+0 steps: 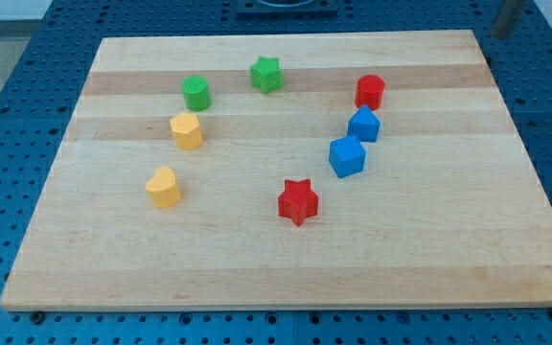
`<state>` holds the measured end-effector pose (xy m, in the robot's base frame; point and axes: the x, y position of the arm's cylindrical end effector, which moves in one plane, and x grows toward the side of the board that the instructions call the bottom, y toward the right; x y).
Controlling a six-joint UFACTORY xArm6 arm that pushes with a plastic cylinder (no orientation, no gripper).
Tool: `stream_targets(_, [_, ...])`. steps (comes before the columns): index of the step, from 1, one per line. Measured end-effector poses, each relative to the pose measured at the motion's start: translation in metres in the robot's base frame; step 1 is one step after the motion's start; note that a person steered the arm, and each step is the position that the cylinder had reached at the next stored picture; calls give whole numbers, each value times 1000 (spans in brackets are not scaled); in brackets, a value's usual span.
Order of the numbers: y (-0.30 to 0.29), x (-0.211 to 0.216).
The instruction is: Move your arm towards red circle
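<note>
Red circle point(370, 91) sits far right on board point(257, 278), just beyond two blue blocks point(363, 125). My tip not visible; its state cannot be told.

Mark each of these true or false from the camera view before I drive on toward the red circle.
1. The red circle lies near the view's top right of the board. True.
2. My tip is touching the red circle. False: the rod's end shows at the view's top right corner, off the board and well apart from every block.
3. Two blue blocks, and, sit just below the red circle in the view. True.
4. The red star sits at the view's top left. False: it lies low on the board, near the middle.
5. Both green blocks, the green circle and green star, lie left of the red circle. True.
</note>
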<state>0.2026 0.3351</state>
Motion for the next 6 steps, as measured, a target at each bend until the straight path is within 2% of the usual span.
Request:
stream_targets(1, [-4, 7])
stream_targets(3, [-50, 104])
stream_targets(4, [-81, 136])
stream_targets(6, [-152, 149])
